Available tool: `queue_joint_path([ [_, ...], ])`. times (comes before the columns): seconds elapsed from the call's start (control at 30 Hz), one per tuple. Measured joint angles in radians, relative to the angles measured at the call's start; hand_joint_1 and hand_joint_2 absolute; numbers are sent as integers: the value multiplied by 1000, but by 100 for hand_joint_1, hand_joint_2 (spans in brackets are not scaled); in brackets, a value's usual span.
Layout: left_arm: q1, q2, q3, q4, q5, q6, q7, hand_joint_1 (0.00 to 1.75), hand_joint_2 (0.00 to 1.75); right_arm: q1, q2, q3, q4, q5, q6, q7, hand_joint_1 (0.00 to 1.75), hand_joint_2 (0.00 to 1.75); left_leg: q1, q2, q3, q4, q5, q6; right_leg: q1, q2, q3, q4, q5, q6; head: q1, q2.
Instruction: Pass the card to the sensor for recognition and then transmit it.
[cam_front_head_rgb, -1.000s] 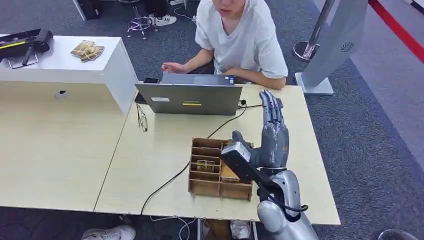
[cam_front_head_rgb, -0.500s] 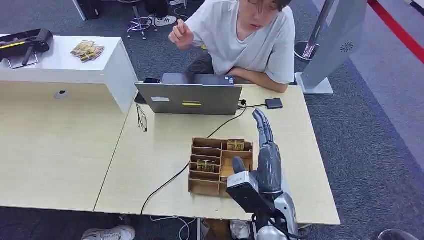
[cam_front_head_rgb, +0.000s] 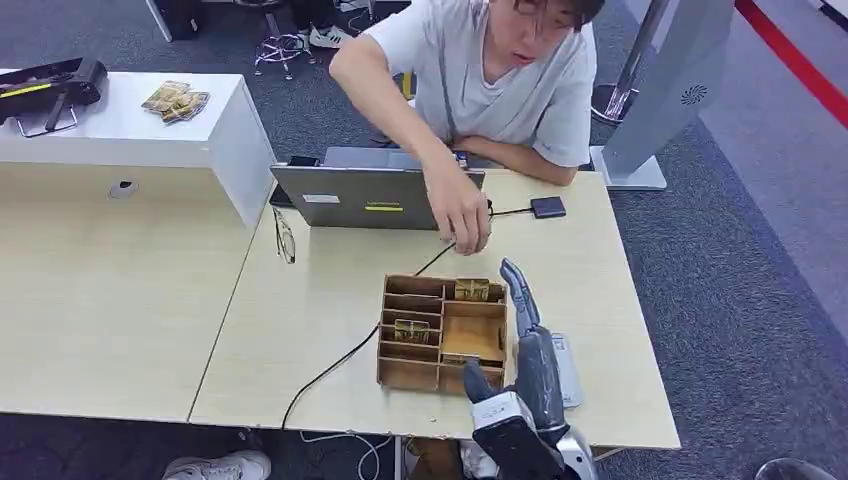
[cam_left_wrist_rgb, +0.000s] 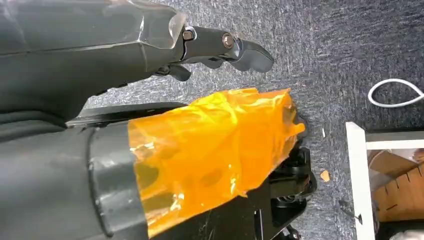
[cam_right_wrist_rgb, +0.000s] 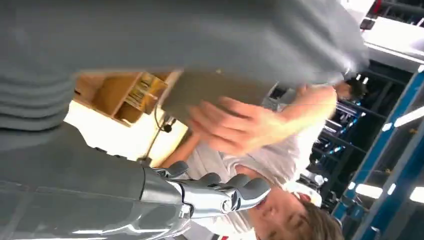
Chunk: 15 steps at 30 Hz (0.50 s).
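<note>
cards (cam_front_head_rgb: 472, 290) sit in the wooden box (cam_front_head_rgb: 409, 374) on the table (cam_front_head_rgb: 330, 280); another card (cam_front_head_rgb: 411, 331) lies in a middle slot. head view: right hand (cam_front_head_rgb: 530, 350) beside the box, fingers (cam_front_head_rgb: 517, 285) straight, holding nothing, a person's hand (cam_front_head_rgb: 462, 215) reaching near. left wrist view: left hand (cam_left_wrist_rgb: 150, 45) over carpet, fingers (cam_left_wrist_rgb: 235, 47) extended, empty, orange tape (cam_left_wrist_rgb: 210, 150) alongside.

The right hand (cam_front_head_rgb: 530, 350) has dark grey fingers on a silver forearm. Orange tape wraps the left hand (cam_left_wrist_rgb: 210, 150). The person (cam_front_head_rgb: 500, 70) wears a white T-shirt.
</note>
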Motion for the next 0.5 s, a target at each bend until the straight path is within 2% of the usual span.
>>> queue_joint_path([
  [0.37, 1, 0, 1, 0, 11, 1, 0, 0, 0, 40, -17, 17, 29, 45, -19, 8, 0, 175, 0, 0, 0, 0, 0, 0, 0, 0, 0, 0, 0, 0, 0, 0],
  [0.5, 1, 1, 1, 0, 11, 0, 1, 0, 0, 43, -24, 31, 40, 92, -39, 32, 0, 175, 0, 0, 0, 0, 0, 0, 0, 0, 0, 0, 0, 0, 0, 0],
])
